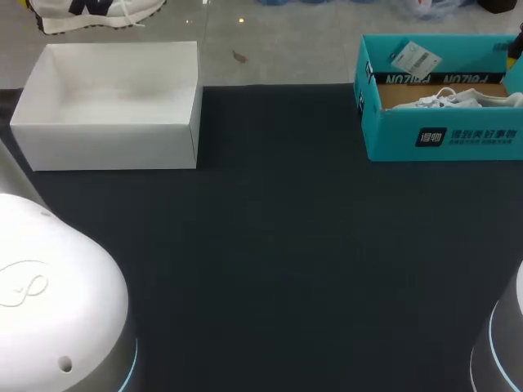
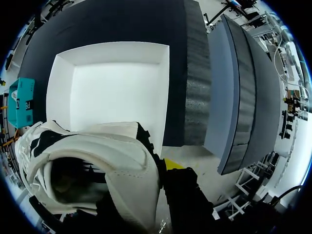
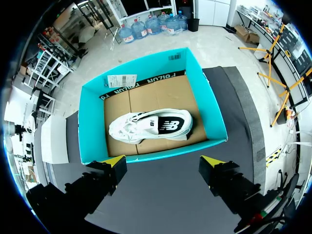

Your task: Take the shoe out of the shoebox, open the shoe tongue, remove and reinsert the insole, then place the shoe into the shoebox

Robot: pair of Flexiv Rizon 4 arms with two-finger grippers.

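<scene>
Along the far edge of the dark table (image 1: 278, 261) two boxes stand well apart, with a broad band of tabletop between them. The white box (image 1: 106, 147), open on top, sits at the far left corner, and the teal shoebox (image 1: 441, 139) sits at the far right. A white shoe (image 3: 151, 126) sits upright inside the shoebox. The right gripper (image 3: 163, 163) hangs over the shoebox's near wall, spread wide and gripping nothing. The left gripper (image 2: 165, 169) carries a black-patched shoe (image 2: 122, 161) just past the white box's far rim. One yellow tip presses the shoe's collar; the other is hidden, probably inside.
</scene>
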